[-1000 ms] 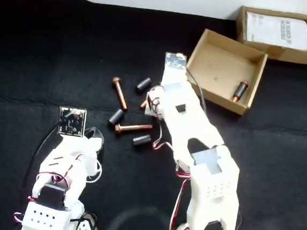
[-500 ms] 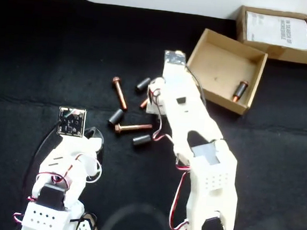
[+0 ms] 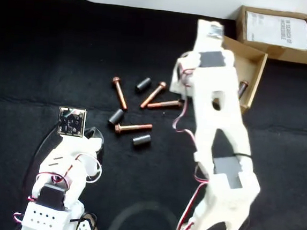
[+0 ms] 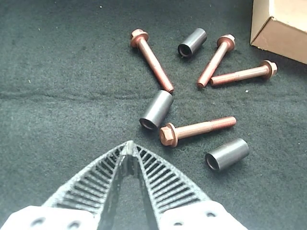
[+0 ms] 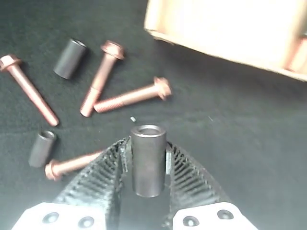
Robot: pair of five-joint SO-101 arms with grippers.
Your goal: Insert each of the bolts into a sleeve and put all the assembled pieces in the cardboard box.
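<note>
My right gripper (image 5: 147, 143) was closed partway on a sleeve (image 5: 148, 160), held upright w/ the bore facing up. I judged that was so a bolt could go in from above. It hung just short of the cardboard box (image 5: 225, 28), over the black mat (image 3: 68, 43). My left gripper (image 4: 128, 144) was pinched together w/ nothing in it, well away from the box, prob. waiting its turn. Four loose bolts (image 4: 196, 129) and three loose sleeves (image 4: 157, 110) lay btw. it and the box, none paired yet. Inside the box, one assembled piece (image 3: 243, 89) was half behind my right arm, and most of the box floor was hidden too. I couldn't see my grip on the sleeve's far side.
</note>
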